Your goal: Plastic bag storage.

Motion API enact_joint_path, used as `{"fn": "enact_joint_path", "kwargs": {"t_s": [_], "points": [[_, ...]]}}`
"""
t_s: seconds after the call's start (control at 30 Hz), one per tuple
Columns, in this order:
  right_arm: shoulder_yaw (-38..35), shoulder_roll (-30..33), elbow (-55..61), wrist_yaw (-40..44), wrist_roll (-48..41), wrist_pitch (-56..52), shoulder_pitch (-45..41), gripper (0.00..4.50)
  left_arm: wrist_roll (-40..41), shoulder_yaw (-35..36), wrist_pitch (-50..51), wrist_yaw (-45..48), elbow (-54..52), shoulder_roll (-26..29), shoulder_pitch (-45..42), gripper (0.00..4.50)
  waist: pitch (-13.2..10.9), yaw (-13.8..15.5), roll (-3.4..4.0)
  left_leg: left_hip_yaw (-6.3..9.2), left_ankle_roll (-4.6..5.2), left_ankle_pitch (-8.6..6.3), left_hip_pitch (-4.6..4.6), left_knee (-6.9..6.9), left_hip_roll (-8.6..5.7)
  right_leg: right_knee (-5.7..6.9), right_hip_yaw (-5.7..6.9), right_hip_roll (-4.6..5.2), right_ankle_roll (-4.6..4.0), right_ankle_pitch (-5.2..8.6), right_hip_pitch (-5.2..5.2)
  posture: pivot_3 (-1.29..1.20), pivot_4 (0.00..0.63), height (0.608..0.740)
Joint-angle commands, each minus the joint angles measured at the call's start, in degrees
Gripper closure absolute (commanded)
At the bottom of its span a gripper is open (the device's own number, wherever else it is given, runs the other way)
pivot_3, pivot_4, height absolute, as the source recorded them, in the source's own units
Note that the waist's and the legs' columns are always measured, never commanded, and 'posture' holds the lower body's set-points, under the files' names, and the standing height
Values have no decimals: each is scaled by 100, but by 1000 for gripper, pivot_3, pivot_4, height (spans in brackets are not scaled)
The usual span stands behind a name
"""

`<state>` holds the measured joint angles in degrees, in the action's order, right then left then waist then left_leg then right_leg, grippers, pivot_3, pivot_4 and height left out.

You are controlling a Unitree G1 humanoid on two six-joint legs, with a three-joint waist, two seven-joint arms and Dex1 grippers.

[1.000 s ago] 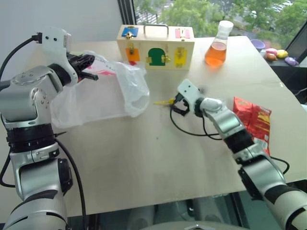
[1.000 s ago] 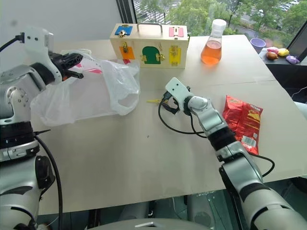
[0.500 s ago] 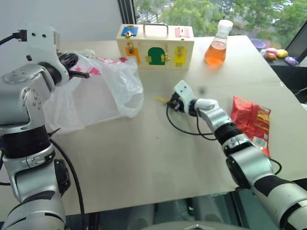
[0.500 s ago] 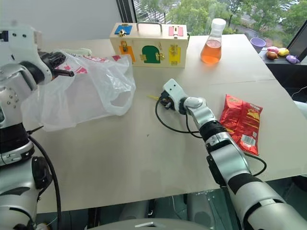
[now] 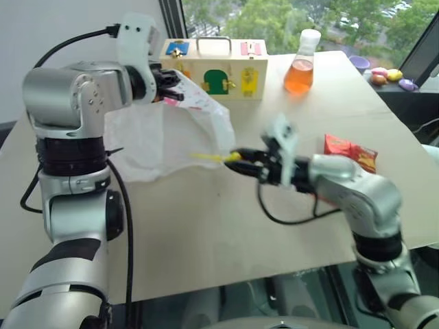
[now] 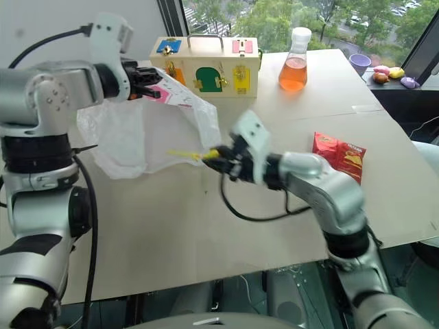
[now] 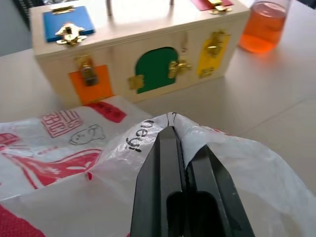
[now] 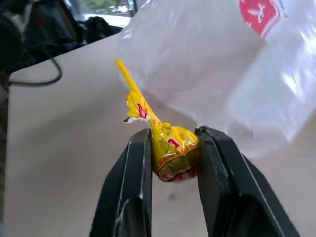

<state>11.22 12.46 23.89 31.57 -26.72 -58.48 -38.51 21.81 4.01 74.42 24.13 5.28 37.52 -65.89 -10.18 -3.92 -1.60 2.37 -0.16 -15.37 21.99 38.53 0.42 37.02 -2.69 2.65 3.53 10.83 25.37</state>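
**Bag Lifted at Rim; Lollipop Gripped Beside It**

While the left claw [image 7: 180,148] is pressed fully closed on a fold of the plastic bag [image 5: 161,140], the bag hangs from that pinch point and drapes down onto the tabletop [image 5: 206,233]. Its translucent white film shows red printed marks near the gripped edge. The bag's lower part rests on the tabletop at the robot's left, in front of the wooden latch box [image 5: 212,58].

The right claw [image 8: 173,148] is partly closed, its two black fingers clamped on the yellow wrapped head of a lollipop [image 8: 170,150]. The lollipop's yellow stick [image 5: 209,157] points toward the bag, and its end lies against or just in front of the bag's near edge; contact cannot be confirmed.

Other items on the tabletop:
- A flask of orange liquid [image 5: 300,65] stands upright beside the latch box.
- A shiny red snack packet [image 5: 350,151] lies flat behind the right arm.
- A black cable [image 5: 288,216] loops below the right claw.
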Motion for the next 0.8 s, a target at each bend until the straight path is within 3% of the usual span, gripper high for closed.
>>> {"fn": "enact_joint_path", "kwargs": {"t_s": [0.03, 0.13, 0.3, 0.47, 0.7, 0.77, 0.8], "points": [[435, -222, -1032, -708, 844, 386, -548, 3750, 108, 89, 47, 198, -121, 121, -273, 4500, 0, 0, 0, -2, 0, 0, -11, 0, 3, 3, -5, -3, 1, 1, -9, 0, 150, 740], [373, -540, -1937, -1072, 1196, 843, -805, 3750, 304, 136, 447, 440, -218, 352, -331, 4500, 0, -3, 0, -7, -1, 0, -7, -1, 0, 0, -15, -2, -17, -9, -8, 0, 150, 740], [231, -125, -2072, -1112, 1525, 1022, -641, 3750, 828, -56, 1180, 1041, -801, 955, -21, 4500, 0, -7, 0, -2, -12, 3, 61, -3, -7, 3, -11, 8, -20, -12, 46, 0, 150, 740], [380, -198, -2183, -1189, 1739, 1199, -511, 3750, 1376, 399, 1808, 845, -1446, 556, 267, 4500, 0, 21, 0, 13, -12, 1, 89, -13, -17, -30, 12, 26, -19, -11, 48, 0, 150, 740], [532, -1680, -4125, -684, 1695, 2847, -1469, 3750, 1519, 902, 1808, -54, -1232, -176, 222, 4500, 0, -96, 1, 9, 2, -7, 46, -13, -7, -13, 0, 8, -20, -11, 44, 0, 150, 740], [628, -1707, -4643, -803, 2045, 3285, -1609, 2733, 1598, 947, 1808, -185, -1272, -270, 233, 4500, 0, -104, 1, 18, -2, -4, 40, -13, -5, -4, 3, 5, -21, -12, 40, 0, 150, 740], [649, -1662, -4690, -861, 2184, 3459, -1581, 2455, 1621, 989, 1808, -262, -1300, -321, 249, 4500, 0, -82, 1, 21, -5, -3, 39, -13, -7, -2, 4, 6, -22, -12, 38, 0, 150, 740]]}}
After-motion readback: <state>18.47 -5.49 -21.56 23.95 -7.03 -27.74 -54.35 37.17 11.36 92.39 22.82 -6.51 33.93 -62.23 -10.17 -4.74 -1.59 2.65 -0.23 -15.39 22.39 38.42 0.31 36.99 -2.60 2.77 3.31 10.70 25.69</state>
